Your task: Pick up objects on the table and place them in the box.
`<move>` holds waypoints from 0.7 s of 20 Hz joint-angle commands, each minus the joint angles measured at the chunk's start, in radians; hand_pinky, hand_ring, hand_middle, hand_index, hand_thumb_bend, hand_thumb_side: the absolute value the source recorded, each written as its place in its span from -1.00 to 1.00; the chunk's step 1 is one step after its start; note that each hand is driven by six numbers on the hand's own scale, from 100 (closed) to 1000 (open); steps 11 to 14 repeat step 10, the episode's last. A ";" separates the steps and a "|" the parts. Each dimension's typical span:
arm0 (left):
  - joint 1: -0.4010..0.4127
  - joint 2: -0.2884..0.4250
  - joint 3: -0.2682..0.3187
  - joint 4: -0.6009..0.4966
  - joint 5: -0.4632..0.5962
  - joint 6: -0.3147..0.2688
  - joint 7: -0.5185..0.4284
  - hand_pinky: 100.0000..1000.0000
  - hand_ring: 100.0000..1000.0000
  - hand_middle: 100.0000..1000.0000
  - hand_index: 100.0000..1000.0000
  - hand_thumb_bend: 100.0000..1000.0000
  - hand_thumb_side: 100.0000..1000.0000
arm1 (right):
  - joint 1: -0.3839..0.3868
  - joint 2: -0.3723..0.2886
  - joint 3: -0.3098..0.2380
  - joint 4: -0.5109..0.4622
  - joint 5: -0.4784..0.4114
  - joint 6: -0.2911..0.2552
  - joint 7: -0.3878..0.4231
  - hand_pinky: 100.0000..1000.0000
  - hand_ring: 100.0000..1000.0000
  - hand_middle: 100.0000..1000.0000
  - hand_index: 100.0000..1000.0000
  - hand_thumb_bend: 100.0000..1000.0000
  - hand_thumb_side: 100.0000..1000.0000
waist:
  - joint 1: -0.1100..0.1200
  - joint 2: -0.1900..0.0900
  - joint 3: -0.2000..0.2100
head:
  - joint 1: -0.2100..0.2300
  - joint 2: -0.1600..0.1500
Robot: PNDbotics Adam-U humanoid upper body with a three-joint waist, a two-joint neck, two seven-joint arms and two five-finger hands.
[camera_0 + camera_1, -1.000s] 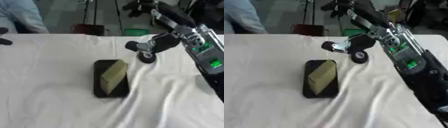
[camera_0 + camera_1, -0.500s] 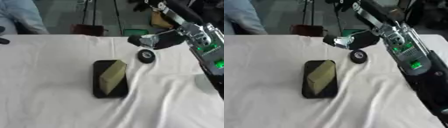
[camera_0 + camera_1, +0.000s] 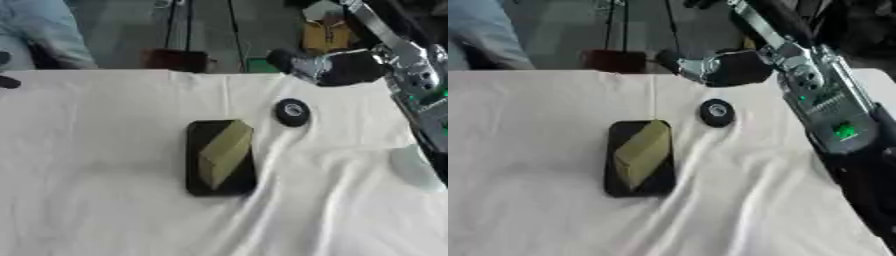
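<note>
Box [image 3: 219,157] lies below-left of the right hand [image 3: 715,67], a block [image 3: 224,150] already in it. The disc [image 3: 292,111] sits on the cloth just under the hand, which has lifted away, fingers relaxed, empty. The disc is let go, unboxed; expect a re-grasp.

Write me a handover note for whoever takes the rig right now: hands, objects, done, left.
Right hand: raised over the far edge of the table, above and apart from the round black object; whether its fingers are open or curled can't be made out. It holds nothing I can see.
Left hand: only its dark fingertips in view, at the left edge.
Black box: mid-table on the white cloth, with a yellow-green block lying in it.
Done: block is in the box.
Left: the round black object sits on the cloth just right of the box's far corner; it goes in next.
</note>
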 commanded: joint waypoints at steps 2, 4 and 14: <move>-0.002 0.028 0.010 -0.013 -0.001 -0.004 0.002 0.23 0.53 0.62 0.74 -0.82 0.94 | 0.010 -0.050 -0.021 -0.042 -0.015 0.007 -0.017 0.38 0.41 0.56 0.73 -0.09 0.06 | 0.004 -0.016 -0.006 | 0.003 -0.012; -0.002 0.029 0.010 -0.012 -0.001 -0.005 0.003 0.23 0.54 0.63 0.74 -0.82 0.94 | 0.022 -0.055 -0.028 -0.052 -0.018 0.014 -0.023 0.38 0.41 0.56 0.73 -0.10 0.05 | 0.003 -0.015 -0.008 | 0.004 -0.012; 0.001 0.029 0.011 -0.011 -0.005 -0.006 0.003 0.24 0.58 0.67 0.77 -0.82 0.95 | 0.054 -0.062 -0.054 -0.077 -0.036 0.031 -0.050 0.37 0.40 0.55 0.73 -0.13 0.05 | 0.003 -0.013 -0.015 | 0.013 -0.012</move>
